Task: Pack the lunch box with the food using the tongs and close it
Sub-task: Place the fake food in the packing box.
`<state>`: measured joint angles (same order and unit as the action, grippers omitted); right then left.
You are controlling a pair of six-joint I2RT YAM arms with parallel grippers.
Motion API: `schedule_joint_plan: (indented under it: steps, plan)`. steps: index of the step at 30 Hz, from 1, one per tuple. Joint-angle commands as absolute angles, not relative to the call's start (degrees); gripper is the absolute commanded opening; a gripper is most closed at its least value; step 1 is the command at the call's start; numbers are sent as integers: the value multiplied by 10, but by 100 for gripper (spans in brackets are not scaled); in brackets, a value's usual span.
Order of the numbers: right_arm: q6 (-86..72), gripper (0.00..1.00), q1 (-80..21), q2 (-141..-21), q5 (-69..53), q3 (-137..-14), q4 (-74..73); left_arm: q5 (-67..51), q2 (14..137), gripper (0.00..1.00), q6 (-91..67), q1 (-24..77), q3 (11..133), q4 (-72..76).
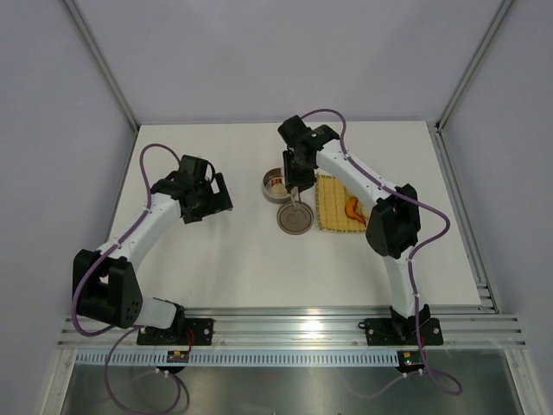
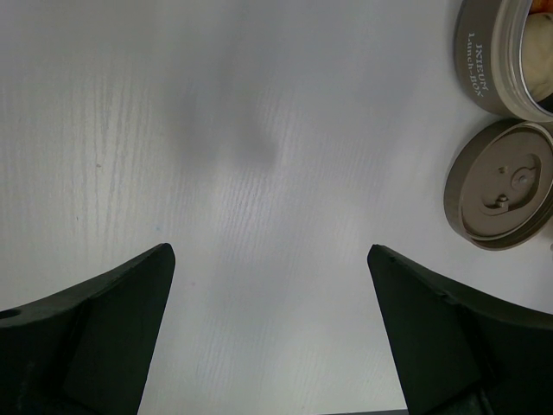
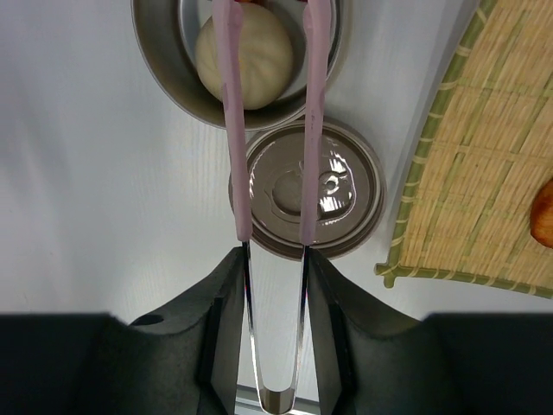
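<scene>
Tongs (image 3: pixel 234 164) squeezed partway in right gripper (image 3: pixel 275 264), tips over lunch box (image 3: pixel 152 43) for loading food (image 3: pixel 244 52); lid (image 3: pixel 350 203) lies just beside box for closing, left gripper (image 2: pixel 270 251) wide open, empty.

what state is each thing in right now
lunch box: open, cream ball inside
lid: off, flat on the table beside the box
tongs: held, arms apart, reaching over the box
right gripper: shut on the tongs
left gripper: open, empty
mat: flat, orange food on it
</scene>
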<state>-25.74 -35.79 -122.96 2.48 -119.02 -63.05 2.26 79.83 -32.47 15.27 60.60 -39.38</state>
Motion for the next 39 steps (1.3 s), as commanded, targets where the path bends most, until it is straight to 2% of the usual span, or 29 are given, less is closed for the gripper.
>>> schedule_joint_plan:
  steps: [1, 9, 39]
  plan:
    - [-263, 39, -331, -1179, 24, -1188, -614, 30, 773, 99, -319, 150, 601, -386]
    - [-267, 34, -311, -1180, 17, -1154, -593, 30, 769, 99, -318, 147, 598, -385]
    - [-258, 33, -311, -1242, -24, -1183, -605, 31, 763, 99, -316, 141, 590, -386]
